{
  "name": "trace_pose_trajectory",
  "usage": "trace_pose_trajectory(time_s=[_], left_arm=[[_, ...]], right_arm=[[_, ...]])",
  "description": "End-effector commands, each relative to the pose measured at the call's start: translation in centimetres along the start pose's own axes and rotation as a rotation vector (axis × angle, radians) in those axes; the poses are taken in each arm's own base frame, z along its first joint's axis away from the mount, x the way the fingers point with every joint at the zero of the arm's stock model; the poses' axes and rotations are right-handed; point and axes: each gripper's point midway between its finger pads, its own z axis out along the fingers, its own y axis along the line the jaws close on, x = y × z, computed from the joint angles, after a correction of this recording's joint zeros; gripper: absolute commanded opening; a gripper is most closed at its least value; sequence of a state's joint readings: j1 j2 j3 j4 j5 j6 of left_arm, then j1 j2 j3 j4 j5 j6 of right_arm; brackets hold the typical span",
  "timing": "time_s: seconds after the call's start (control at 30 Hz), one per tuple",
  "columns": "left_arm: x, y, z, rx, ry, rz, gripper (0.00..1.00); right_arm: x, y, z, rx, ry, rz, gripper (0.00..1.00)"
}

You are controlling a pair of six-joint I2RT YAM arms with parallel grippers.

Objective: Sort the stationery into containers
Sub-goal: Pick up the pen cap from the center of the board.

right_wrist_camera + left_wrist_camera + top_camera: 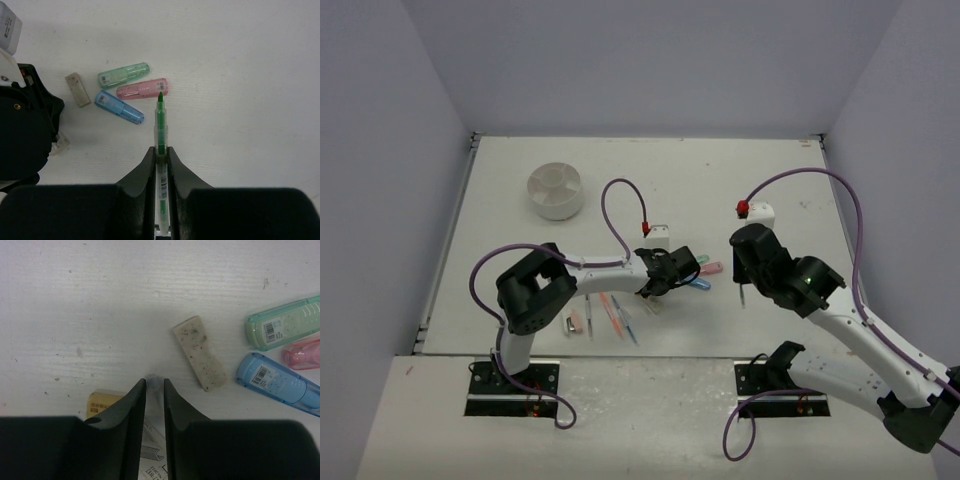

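Note:
In the left wrist view my left gripper [155,381] is low over the table with its jaws narrowed around a small clear, whitish thing beside a white printed packet. They are still closing. A tan eraser [102,402] lies just to the left and a speckled eraser [200,352] just ahead. My right gripper [160,149] is shut on a green pen [160,120], whose tip points toward the pink capsule [142,88]. The green capsule [123,75] and blue capsule [118,106] lie beside the pink one. The round white divided dish [555,190] stands far back on the left.
Orange, blue and grey pens [612,315] and small erasers [575,322] lie near the front edge by the left arm's base. The two wrists work close together at mid-table. Purple cables [620,200] loop above both arms. Walls enclose the table on three sides.

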State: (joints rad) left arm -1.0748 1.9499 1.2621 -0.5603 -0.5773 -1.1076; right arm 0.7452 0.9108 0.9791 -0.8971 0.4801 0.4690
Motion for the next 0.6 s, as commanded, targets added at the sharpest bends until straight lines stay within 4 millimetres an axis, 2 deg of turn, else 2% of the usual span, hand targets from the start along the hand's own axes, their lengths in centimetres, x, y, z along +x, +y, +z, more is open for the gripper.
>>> trace_pose_trajectory(time_s=[0.0, 0.1, 0.17, 0.2, 0.37, 0.5, 0.57], left_arm=[[-0.4, -0.7, 0.0, 0.023, -0.025, -0.039, 0.17], [-0.5, -0.8, -0.1, 0.037, -0.032, -0.052, 0.09], [-1.3, -0.9, -0.6, 0.06, -0.061, -0.065, 0.01], [-2.0, -1.0, -1.0, 0.08, -0.082, -0.072, 0.0], [-4.9, -1.7, -2.4, 0.151, -0.147, -0.094, 0.0], [-8.1, -2.2, -4.6, 0.212, -0.226, -0.088, 0.0], [-9.9, -2.0, -6.4, 0.237, -0.274, -0.095, 0.0]], right_arm=[[-0.4, 0.5, 0.2, -0.022, -0.014, 0.005, 0.0], [-0.3, 1.0, 0.2, -0.047, -0.008, 0.005, 0.0], [-0.2, 1.2, 0.2, -0.056, -0.003, 0.004, 0.0], [-0.2, 1.2, 0.2, -0.059, -0.003, 0.003, 0.0], [-0.3, 1.4, 0.1, -0.07, -0.005, 0.005, 0.0], [-0.7, 1.7, -0.1, -0.091, -0.02, 0.015, 0.0], [-0.9, 2.0, -0.4, -0.117, -0.03, 0.018, 0.0]])
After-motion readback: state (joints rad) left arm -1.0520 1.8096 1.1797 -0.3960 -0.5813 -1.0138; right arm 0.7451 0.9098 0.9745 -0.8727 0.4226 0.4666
